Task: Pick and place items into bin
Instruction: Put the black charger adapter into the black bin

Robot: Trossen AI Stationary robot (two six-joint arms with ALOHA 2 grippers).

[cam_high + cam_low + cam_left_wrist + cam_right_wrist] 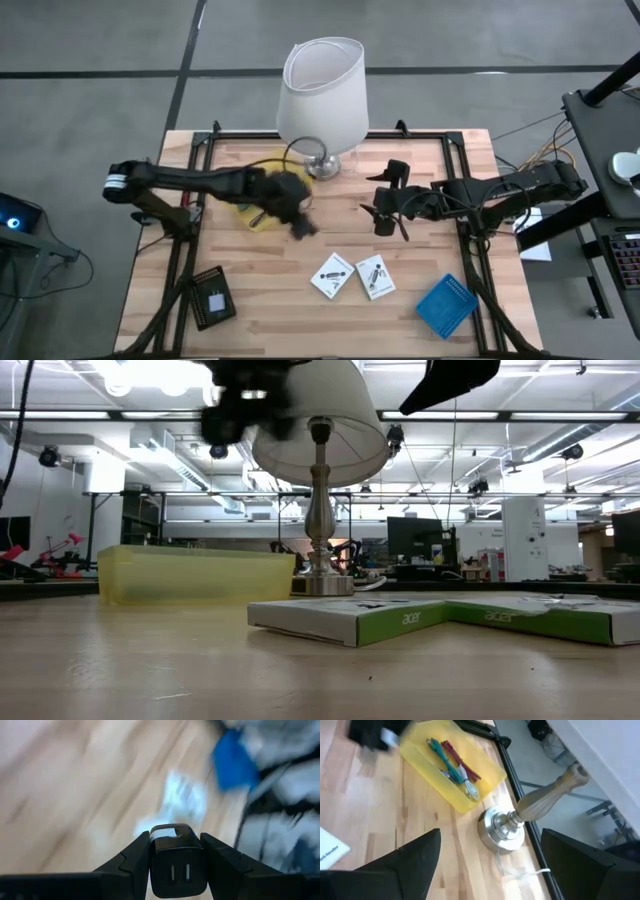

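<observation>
Gripping a small black charger block (174, 862) between its fingers, the left claw (296, 222) hangs just beside the yellow bin (258, 212), while the right claw (385, 211) waits spread open near the lamp (322, 95).

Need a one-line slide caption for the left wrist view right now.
Left gripper shut on a black plug-style adapter, carried above the wooden table; white boxes and a blue object blur beyond.
</observation>
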